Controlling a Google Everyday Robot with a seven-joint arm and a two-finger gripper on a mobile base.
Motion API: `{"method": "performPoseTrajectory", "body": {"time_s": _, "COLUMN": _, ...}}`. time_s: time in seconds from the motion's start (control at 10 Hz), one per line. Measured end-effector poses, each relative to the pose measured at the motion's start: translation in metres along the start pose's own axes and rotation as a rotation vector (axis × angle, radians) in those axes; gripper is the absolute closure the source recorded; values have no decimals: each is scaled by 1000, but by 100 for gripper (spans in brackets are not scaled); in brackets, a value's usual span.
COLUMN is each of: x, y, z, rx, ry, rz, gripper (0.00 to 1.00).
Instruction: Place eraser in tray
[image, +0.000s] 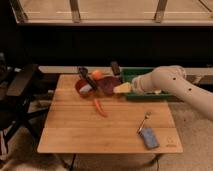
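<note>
The eraser (115, 67), a small dark block, stands at the table's back edge between the purple bowl (107, 84) and the green tray (131, 74). The tray sits at the back right, mostly covered by my white arm. My gripper (121, 88) points left from the arm's end, high over the table between the purple bowl's right rim and the tray's front left corner. It lies in front of the eraser and apart from it. It looks open, with nothing held in it.
A red bowl (83, 88) with a black-handled utensil (82, 73) and an orange ball (96, 74) stand left of the purple bowl. A red-orange carrot-like piece (100, 107) lies mid-table. A blue pad (148, 138) and a small metal utensil (144, 121) lie front right. A dark chair (20, 87) stands left.
</note>
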Motion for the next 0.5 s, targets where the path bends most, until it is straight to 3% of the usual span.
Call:
{"method": "performPoseTrajectory", "body": {"time_s": 0.3, "x": -48, "y": -2, "z": 35, "rx": -1, "ry": -47, "rz": -31, "gripper": 20}}
{"method": "performPoseTrajectory", "body": {"time_s": 0.5, "x": -67, "y": 3, "z": 57, "rx": -13, "ry": -72, "rz": -38, "gripper": 20}}
